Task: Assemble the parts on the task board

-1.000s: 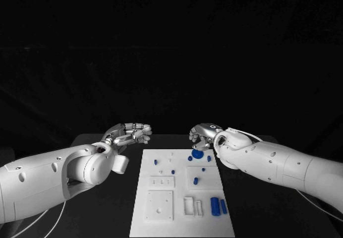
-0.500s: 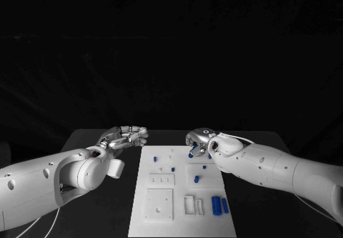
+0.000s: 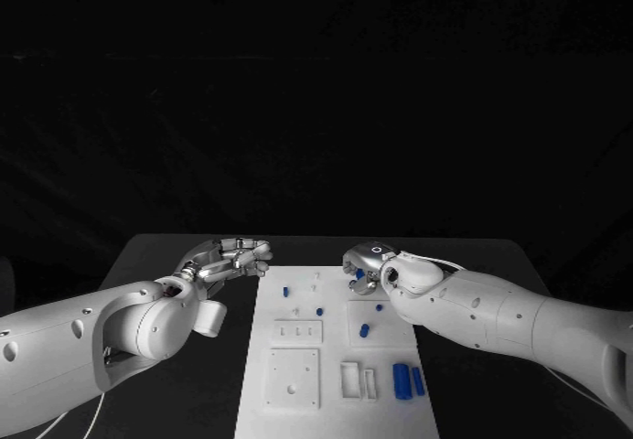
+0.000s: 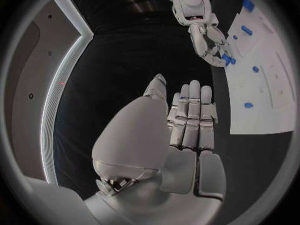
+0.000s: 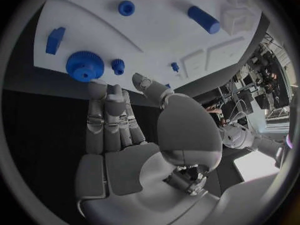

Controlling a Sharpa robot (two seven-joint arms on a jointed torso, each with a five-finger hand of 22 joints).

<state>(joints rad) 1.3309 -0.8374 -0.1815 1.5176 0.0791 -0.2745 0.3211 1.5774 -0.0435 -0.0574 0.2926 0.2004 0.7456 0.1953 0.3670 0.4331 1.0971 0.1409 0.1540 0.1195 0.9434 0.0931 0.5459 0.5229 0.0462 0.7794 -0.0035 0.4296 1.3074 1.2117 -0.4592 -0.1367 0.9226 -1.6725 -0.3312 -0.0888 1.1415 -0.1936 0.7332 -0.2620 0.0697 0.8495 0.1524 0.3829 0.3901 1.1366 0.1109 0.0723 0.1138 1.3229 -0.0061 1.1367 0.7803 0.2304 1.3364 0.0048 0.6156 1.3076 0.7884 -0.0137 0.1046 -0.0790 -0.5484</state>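
The white task board (image 3: 337, 297) lies lengthwise in the middle of the black table. My right hand (image 3: 367, 266) hangs over its far end, fingers curled and holding nothing. Its fingertips (image 5: 95, 91) reach a blue gear (image 5: 84, 66) that lies on the board (image 5: 156, 30); I cannot tell whether they touch it. A small blue peg (image 5: 117, 65) and a blue block (image 5: 55, 39) lie beside the gear. My left hand (image 3: 235, 256) hovers left of the board's far corner, its fingers (image 4: 190, 115) straight, close together and empty.
Further blue parts sit along the board: small pegs (image 3: 285, 293) (image 3: 379, 307) (image 3: 364, 329) and two blue cylinders (image 3: 399, 373) at the near right, next to a white holder (image 3: 351, 380). Bare black table (image 3: 172, 251) flanks the board on both sides.
The head view has shifted. My right hand has come down over the board's far end and now hides the blue gear in the head view. The left hand has stayed beside the board's far corner.
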